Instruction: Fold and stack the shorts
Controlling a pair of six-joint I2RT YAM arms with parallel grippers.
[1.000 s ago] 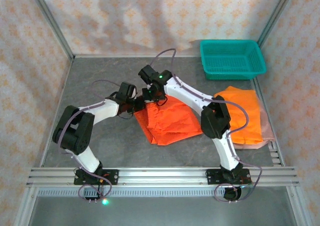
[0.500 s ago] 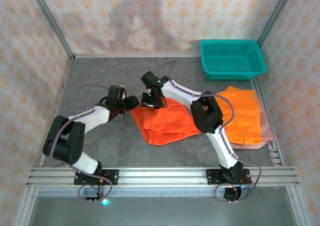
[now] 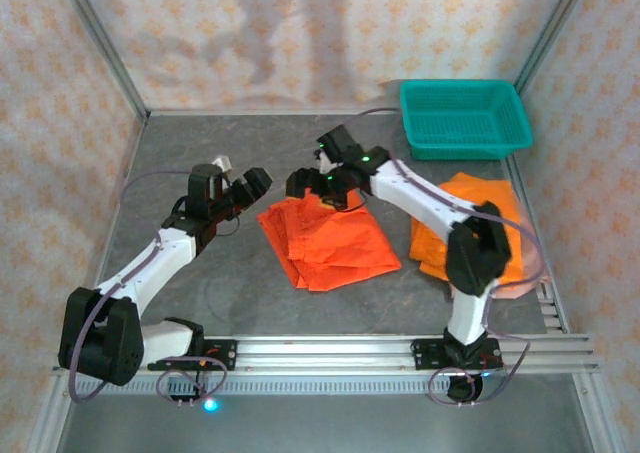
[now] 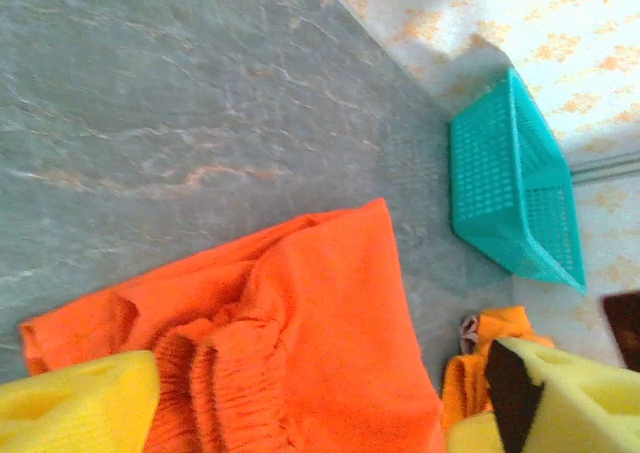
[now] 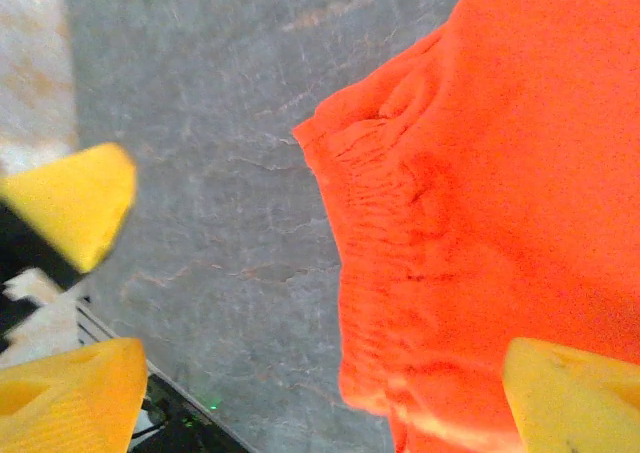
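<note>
A bright orange pair of shorts (image 3: 330, 238) lies folded on the grey table mid-scene, its gathered waistband toward the left (image 4: 300, 353) (image 5: 470, 193). My left gripper (image 3: 242, 176) hovers just left of it, open, yellow pads (image 4: 80, 408) wide apart with nothing between them. My right gripper (image 3: 308, 185) hangs over the cloth's far left corner, also open, with one pad (image 5: 575, 393) above the fabric. At the right lies a stack of lighter orange shorts (image 3: 470, 223) (image 4: 480, 358) with a dusty pink pair (image 3: 535, 265) peeking out underneath.
A teal plastic basket (image 3: 465, 118) (image 4: 515, 183) stands at the back right corner. Patterned walls close in the table on three sides. An aluminium rail (image 3: 320, 353) runs along the near edge. Bare grey tabletop (image 3: 200, 263) lies left of the folded shorts.
Both grippers have let go of the orange shorts and drawn away, the left one leftward, the right one slightly up. The shorts now lie flat and folded.
</note>
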